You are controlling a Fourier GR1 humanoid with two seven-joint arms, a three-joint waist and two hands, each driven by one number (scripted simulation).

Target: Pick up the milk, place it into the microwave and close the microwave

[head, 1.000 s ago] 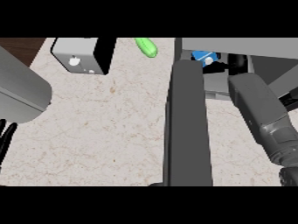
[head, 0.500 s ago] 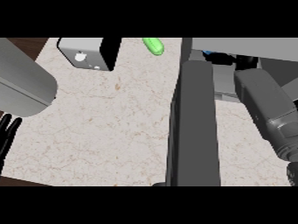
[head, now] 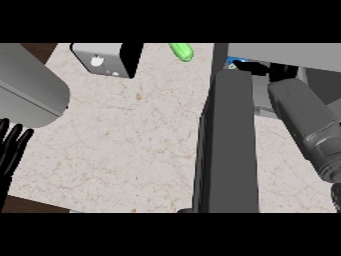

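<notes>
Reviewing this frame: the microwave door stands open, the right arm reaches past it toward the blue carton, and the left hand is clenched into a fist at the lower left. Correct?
Not quite. In the head view the left hand is not clenched: it rests open at the lower left edge, fingers straight and pointing up. The rest holds: the microwave door stands open and the right hand reaches past it by the blue carton.

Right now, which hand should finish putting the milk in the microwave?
Right. The right hand is already reaching past the open microwave door at the blue-and-white milk, which its fingers mostly hide. The left hand rests open at the view's left edge, across the counter.
</notes>
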